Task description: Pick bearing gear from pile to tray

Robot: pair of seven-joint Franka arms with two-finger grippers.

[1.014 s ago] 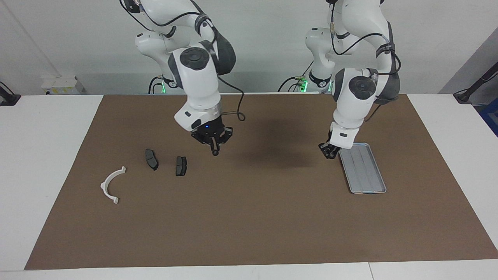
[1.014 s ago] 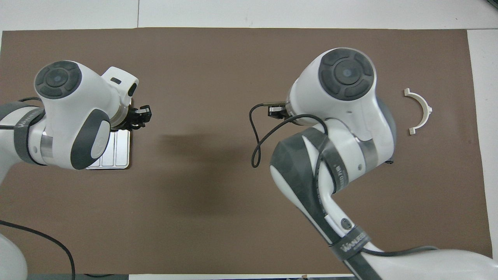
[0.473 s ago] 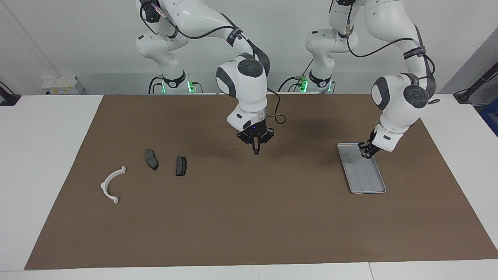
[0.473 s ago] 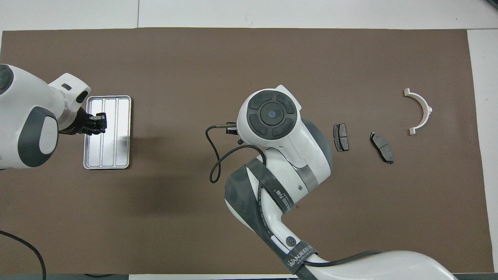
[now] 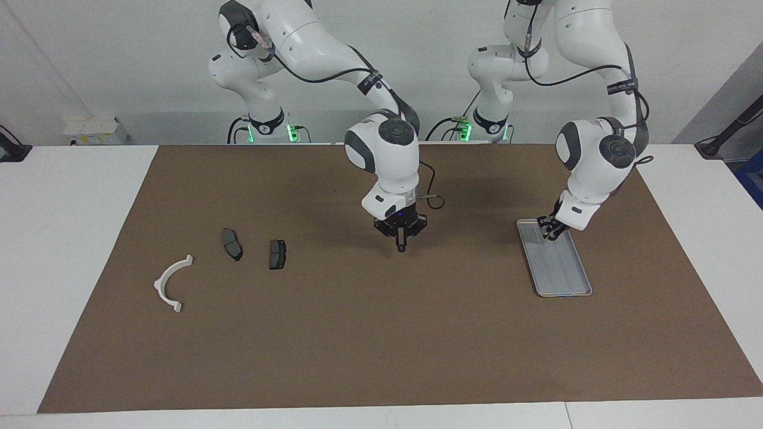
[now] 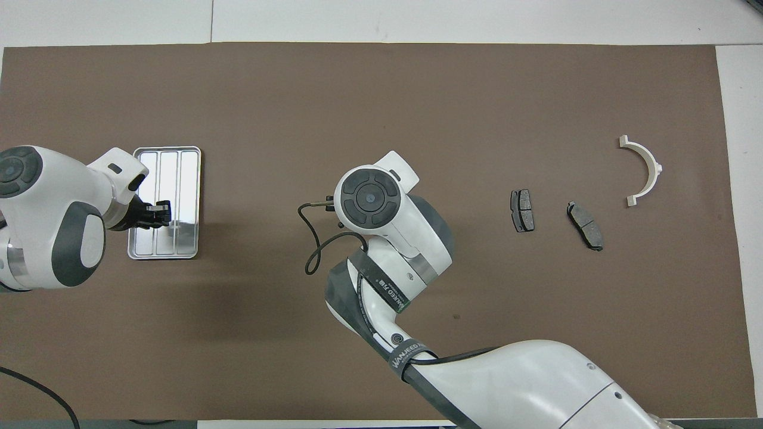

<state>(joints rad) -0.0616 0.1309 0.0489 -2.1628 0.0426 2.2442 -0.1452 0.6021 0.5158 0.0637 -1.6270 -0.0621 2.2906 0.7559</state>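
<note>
The pile lies toward the right arm's end of the brown mat: a white arc bracket (image 5: 160, 281) (image 6: 656, 171) and two dark grey brake pads (image 5: 232, 243) (image 5: 277, 254) (image 6: 522, 210) (image 6: 585, 225). No loose small black round piece shows on the mat. My right gripper (image 5: 402, 245) points down over the mat's middle, its fingers together on a small dark piece at their tip. In the overhead view its own wrist hides it. The silver tray (image 5: 563, 277) (image 6: 189, 173) lies toward the left arm's end. My left gripper (image 5: 547, 231) (image 6: 163, 214) hangs low over the tray's end nearer the robots.
The brown mat (image 5: 381, 333) covers most of the white table. A black cable loops off my right wrist (image 6: 310, 250). A small white box (image 5: 95, 130) stands at the table's edge by the wall.
My right gripper has moved from beside the brake pads to over the mat's middle, toward the tray. My left gripper has moved from beside the tray to over it.
</note>
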